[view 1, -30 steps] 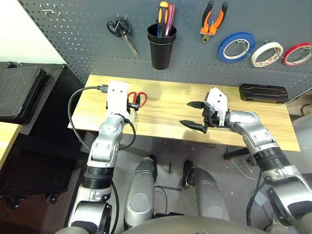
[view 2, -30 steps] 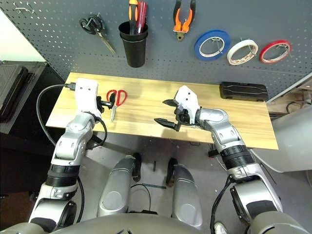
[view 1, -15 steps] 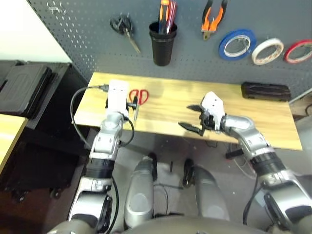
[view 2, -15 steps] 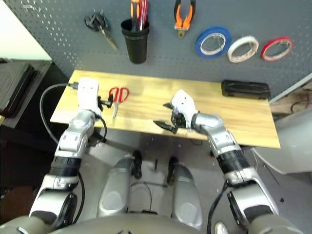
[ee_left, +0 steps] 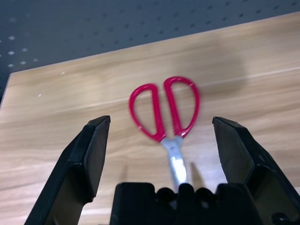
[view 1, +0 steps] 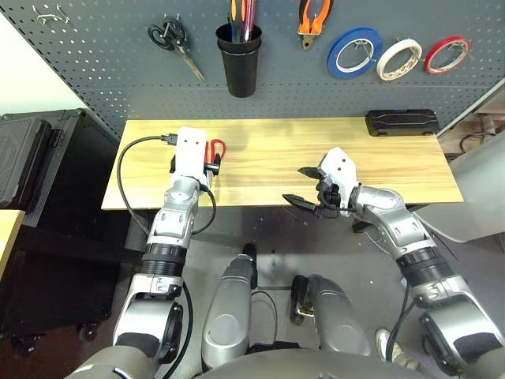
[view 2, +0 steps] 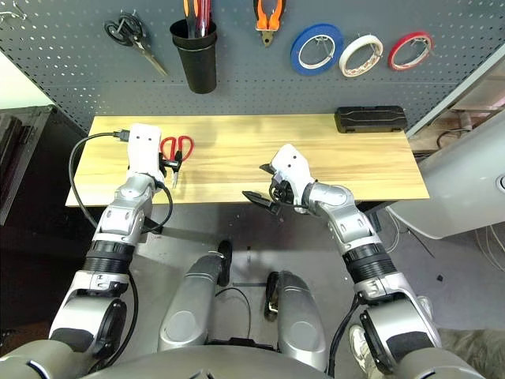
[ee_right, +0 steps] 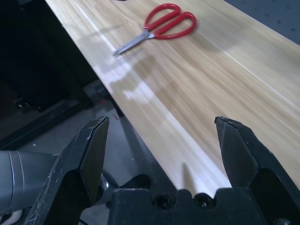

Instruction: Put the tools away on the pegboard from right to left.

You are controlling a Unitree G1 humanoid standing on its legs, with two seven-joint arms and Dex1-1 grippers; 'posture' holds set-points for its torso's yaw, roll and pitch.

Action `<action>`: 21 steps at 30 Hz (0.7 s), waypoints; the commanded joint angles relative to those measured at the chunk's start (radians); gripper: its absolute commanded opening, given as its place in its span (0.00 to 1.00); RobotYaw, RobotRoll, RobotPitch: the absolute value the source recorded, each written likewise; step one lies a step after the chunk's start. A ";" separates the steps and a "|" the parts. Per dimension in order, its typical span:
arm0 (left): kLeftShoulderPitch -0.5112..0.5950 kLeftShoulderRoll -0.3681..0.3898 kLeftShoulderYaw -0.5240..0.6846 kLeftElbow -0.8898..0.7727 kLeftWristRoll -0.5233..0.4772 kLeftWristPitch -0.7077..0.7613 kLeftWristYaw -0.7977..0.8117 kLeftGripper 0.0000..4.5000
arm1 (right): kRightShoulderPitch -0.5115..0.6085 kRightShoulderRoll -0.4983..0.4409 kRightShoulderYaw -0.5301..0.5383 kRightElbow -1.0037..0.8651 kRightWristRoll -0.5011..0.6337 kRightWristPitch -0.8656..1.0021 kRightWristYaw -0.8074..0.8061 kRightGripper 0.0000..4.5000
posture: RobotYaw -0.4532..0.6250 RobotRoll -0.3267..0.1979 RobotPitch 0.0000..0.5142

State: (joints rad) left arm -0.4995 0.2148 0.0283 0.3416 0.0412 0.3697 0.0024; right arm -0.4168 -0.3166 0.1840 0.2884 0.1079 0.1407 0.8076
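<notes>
Scissors, red-handled (ee_left: 165, 112), lie flat on the table (view 1: 260, 158) just ahead of the left gripper (ee_left: 159, 154), blade tip toward it, loops away, between its spread fingers; the right gripper (ee_right: 164, 154), also spread, hangs well apart, so the left arm looks nearer.

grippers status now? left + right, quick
Left gripper: open, holding nothing, red-handled scissors lie between its fingers.
Right gripper: open, empty.

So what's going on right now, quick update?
Both tools open, empty. Left tool lined up on red-handled scissors, flat on table, not yet touched. Right tool at front edge. Nothing in the way.
</notes>
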 commanded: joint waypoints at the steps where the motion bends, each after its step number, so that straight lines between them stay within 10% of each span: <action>1: -0.035 -0.003 0.006 0.088 0.015 -0.037 0.018 0.99 | 0.007 -0.002 0.001 0.015 -0.014 -0.014 -0.013 1.00 | 0.56 0.62 0.60; 21: -0.330 -0.001 0.112 0.631 -0.010 -0.271 0.159 0.99 | -0.049 0.010 -0.012 0.081 -0.025 -0.067 -0.063 1.00 | 0.55 0.62 0.59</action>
State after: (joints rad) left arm -0.8301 0.2216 0.1385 0.9354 0.0374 0.1093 0.1468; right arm -0.4879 -0.3019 0.1811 0.3611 0.0872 0.0793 0.7470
